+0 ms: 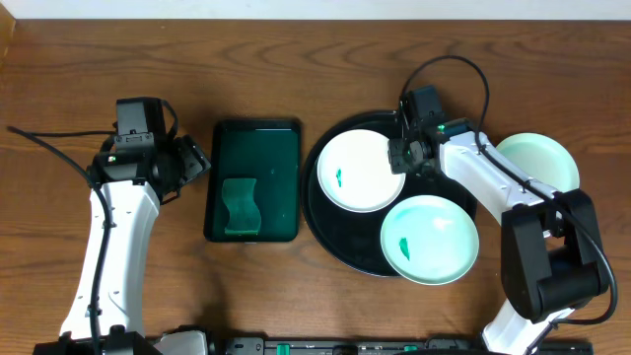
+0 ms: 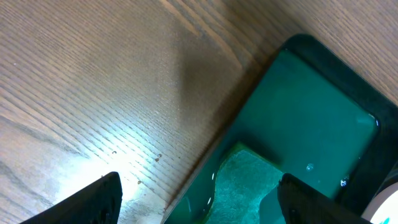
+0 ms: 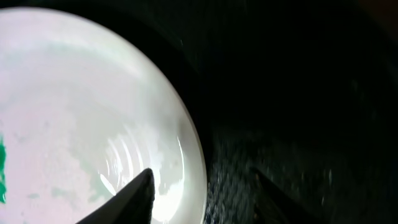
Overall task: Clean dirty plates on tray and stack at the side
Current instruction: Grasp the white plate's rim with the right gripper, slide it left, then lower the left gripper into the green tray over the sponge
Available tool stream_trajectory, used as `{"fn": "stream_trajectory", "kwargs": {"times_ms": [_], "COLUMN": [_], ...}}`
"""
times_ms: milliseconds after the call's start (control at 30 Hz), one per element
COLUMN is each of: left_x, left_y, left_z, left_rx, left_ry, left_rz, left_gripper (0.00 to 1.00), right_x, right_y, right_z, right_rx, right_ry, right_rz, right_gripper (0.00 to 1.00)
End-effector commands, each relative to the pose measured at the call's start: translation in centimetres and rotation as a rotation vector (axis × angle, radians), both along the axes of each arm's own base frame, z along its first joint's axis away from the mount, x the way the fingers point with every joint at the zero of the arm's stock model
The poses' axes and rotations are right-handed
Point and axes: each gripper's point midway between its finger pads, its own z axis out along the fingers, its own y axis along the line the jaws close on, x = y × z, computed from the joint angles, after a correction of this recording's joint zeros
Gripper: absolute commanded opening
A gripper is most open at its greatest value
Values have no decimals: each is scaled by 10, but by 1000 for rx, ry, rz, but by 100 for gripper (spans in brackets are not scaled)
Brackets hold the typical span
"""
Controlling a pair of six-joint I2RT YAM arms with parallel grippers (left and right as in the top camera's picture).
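The black round tray (image 1: 325, 222) holds two dirty plates: a white one (image 1: 360, 170) with a green smear at its back left, and a mint one (image 1: 430, 239) at its front right. A third mint plate (image 1: 537, 163) lies on the table right of the tray. My right gripper (image 1: 402, 158) is at the white plate's right rim. In the right wrist view the gripper (image 3: 202, 196) is open, one finger (image 3: 134, 196) over the plate (image 3: 74, 112) and the other over the tray (image 3: 298, 93). My left gripper (image 1: 195, 160) hangs open and empty left of the tray.
A rectangular dark green tray (image 1: 271, 158) with a green sponge (image 1: 240, 207) in it lies between the arms. In the left wrist view the open gripper (image 2: 199, 205) spans that tray's edge (image 2: 292, 112) and the sponge (image 2: 249, 180). Bare wooden table lies around.
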Motion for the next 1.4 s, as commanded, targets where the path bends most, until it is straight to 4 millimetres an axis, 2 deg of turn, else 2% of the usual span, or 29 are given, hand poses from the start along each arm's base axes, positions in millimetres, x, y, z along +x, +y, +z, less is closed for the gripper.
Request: {"fn": "stream_trajectory", "kwargs": {"times_ms": [0,67,200,400,1367], "left_x": [2,2,2,2,2], "left_y": [4,4,4,4,4], "left_z": [4,4,4,4,5], "left_rx": [17,17,17,17,17], "left_ry": [-10,-10,-10,-10,-11], "left_rz": [8,8,8,8,8], "left_gripper": [80,80,80,80,80], "right_x": [8,7,4,4,5], "right_y": [3,2,2,3,3], "right_z": [-2,-11,-24,-23,-22], "right_rx": [-36,-41,-48,-45,-44], "right_ry": [-28,-11,20,16,12], "right_rz": [71,71,73,74,73], "right_gripper": [43,40,23,1,1]}}
